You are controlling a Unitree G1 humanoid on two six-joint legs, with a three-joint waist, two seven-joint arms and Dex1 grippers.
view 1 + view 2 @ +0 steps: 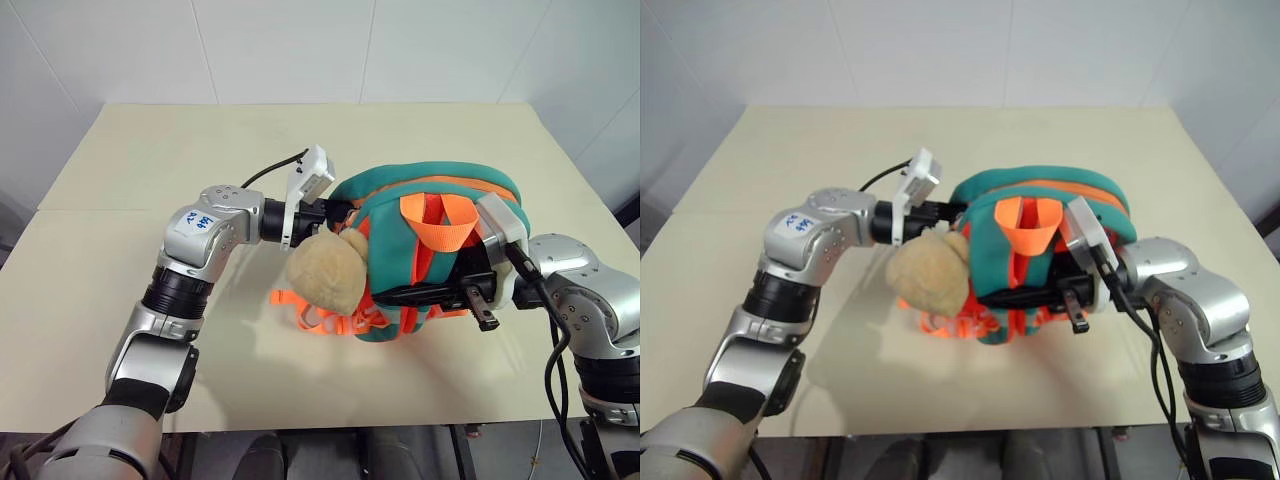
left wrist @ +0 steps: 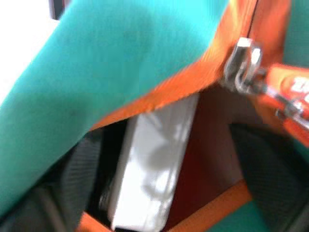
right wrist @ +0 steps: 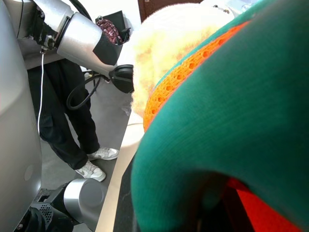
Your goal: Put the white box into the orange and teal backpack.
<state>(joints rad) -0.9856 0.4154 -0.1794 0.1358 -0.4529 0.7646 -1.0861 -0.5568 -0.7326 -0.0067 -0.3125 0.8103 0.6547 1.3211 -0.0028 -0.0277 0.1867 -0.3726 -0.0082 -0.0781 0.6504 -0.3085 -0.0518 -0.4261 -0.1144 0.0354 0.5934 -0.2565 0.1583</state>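
Note:
The orange and teal backpack (image 1: 440, 190) lies on the middle of the table, with its beige plush charm (image 1: 325, 270) hanging at its left side. My left gripper (image 1: 338, 212) reaches into the bag's opening from the left, its tip hidden by the teal fabric. In the left wrist view the white box (image 2: 154, 164) sits inside the backpack, under the orange zip trim (image 2: 193, 87). My right gripper (image 1: 470, 300) is shut on the backpack's near right edge, and teal fabric (image 3: 231, 121) lies close over it in the right wrist view.
The cream table (image 1: 150, 160) is bare around the bag, with white walls behind it. Loose orange straps (image 1: 300, 300) trail on the tabletop below the charm. A person's legs in dark trousers and white shoes (image 3: 72, 121) stand beyond the table edge.

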